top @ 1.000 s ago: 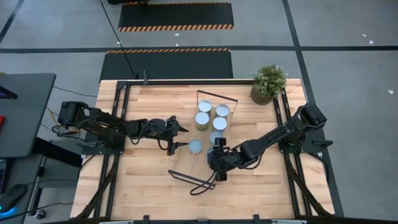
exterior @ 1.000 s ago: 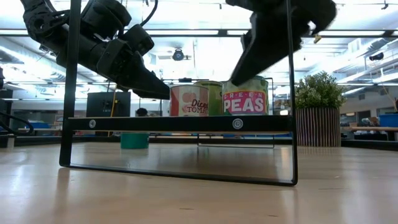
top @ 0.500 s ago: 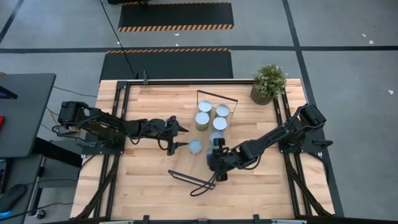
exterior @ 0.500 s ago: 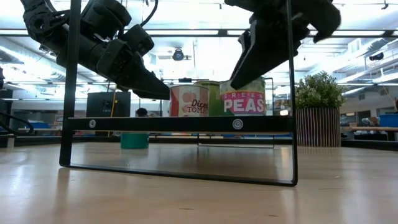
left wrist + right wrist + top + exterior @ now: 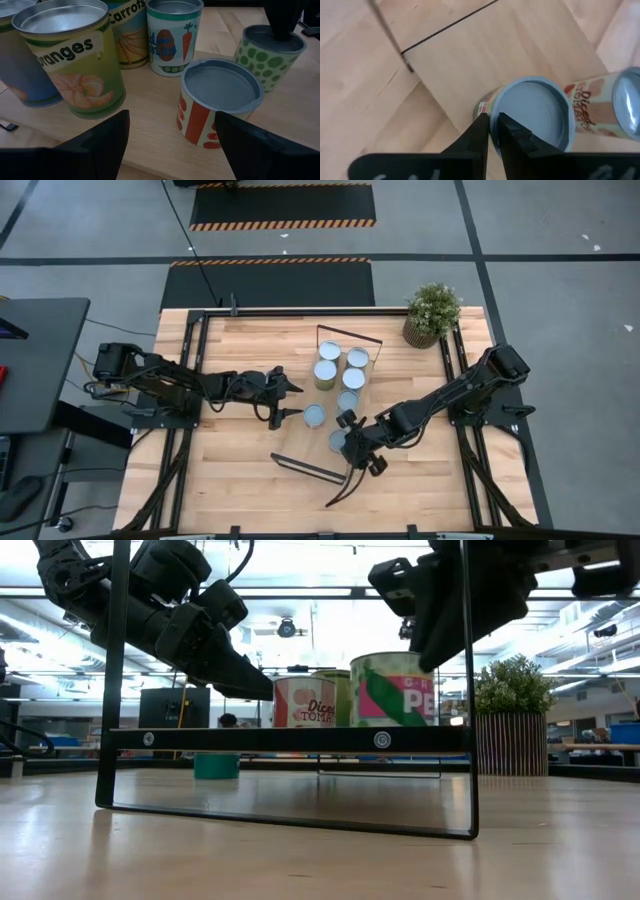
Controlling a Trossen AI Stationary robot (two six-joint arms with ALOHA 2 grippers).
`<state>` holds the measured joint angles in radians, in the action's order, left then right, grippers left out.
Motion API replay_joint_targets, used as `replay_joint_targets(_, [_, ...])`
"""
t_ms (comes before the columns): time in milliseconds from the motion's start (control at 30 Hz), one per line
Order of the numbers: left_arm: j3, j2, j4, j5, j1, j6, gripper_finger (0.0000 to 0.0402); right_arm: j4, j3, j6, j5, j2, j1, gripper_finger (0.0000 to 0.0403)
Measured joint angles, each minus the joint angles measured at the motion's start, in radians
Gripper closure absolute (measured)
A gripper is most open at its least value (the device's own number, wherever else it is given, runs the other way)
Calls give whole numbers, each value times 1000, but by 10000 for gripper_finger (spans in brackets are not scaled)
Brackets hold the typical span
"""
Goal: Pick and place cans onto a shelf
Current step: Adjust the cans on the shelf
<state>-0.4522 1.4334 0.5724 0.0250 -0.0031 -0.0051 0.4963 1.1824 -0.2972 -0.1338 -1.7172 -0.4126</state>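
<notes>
Logging the right gripper point(image 5: 347, 444) low over the near end of the shelf point(image 5: 305, 468), reaching in from the right side of the surface point(image 5: 230, 480). Its jaws are sitting almost together and pinching the rim of the pea can point(image 5: 337, 441); in the right wrist view one finger is lying just outside the grey lid point(image 5: 532, 112) and the other on it. Seen from table height, this green-labelled can point(image 5: 395, 690) is showing behind the shelf's black end bar point(image 5: 290, 739), and its base is being hidden by that bar, so I cannot tell whether it is resting or lifted.

The left gripper point(image 5: 292, 401) is hovering at mid-surface, pointing toward the can group. Its jaws are standing apart, and the red-striped can point(image 5: 220, 107) is sitting upright just ahead of the right-hand finger, not touching it.

The other cans point(image 5: 340, 365) are standing upright in a tight cluster toward the shelf's far wire frame point(image 5: 350, 332). The left wrist view is showing an oranges can point(image 5: 75, 60) and a peas-and-carrots can point(image 5: 174, 35) among them.

A potted plant point(image 5: 432, 315) is standing at the far right corner, well apart from both arms.
</notes>
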Motion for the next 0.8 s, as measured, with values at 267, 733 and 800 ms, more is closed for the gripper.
replay_joint_targets(267, [0, 0, 0, 0, 0, 0, 104, 30, 1, -66, 3, 1, 24, 350])
replay_joint_targets(733, [0, 0, 0, -3, 0, 0, 104, 89, -5, -69, -218, 3, 15, 269])
replay_joint_targets(800, [0, 0, -2, -3, 0, 0, 104, 97, -6, -69, -238, 6, -1, 266])
